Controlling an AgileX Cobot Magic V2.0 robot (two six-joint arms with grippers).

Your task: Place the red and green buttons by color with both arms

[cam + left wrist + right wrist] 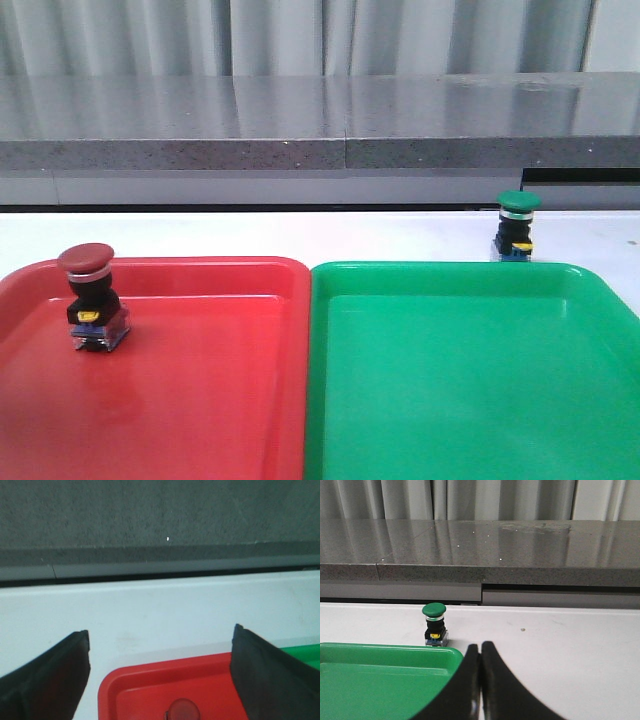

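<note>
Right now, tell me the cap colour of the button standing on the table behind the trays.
Green cap on that button; clearest in the right wrist view.

Light: bright, even, from above — soft sheen on the red tray (pixel 200 400) and green tray (pixel 470 390).
Glare: pale streaks along the grey ledge (pixel 320 110).
Shadows: faint, short.
Focus: front view slightly soft; left fingers (pixel 45 680) blurred — very close to the lens.
</note>
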